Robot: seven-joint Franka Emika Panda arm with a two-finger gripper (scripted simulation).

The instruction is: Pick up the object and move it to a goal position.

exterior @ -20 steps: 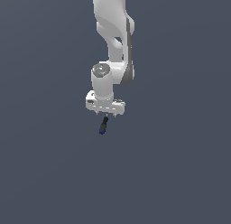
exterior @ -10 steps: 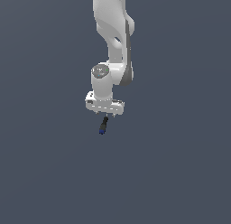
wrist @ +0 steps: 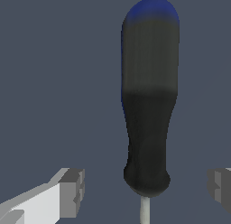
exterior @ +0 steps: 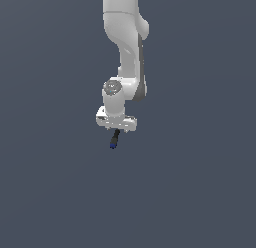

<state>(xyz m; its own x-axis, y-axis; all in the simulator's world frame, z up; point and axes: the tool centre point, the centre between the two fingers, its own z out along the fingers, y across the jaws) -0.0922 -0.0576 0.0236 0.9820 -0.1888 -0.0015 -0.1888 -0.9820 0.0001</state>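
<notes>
The object (exterior: 114, 139) is a small black stick with a blue tip, directly under the white gripper (exterior: 116, 128) in the exterior view. In the wrist view it fills the middle as a black handle (wrist: 149, 128) with a blue far end and a thin pale shaft at its near end. My gripper (wrist: 145, 190) is open. One grey finger (wrist: 72, 191) and the other finger (wrist: 221, 189) stand well apart on either side of the shaft. Neither touches it.
The white arm (exterior: 125, 37) comes down from the top of the exterior view. All around is a plain dark grey-blue surface with no edge or other thing in view.
The gripper seems to have come down slightly onto the object. The object has stayed where it was.
</notes>
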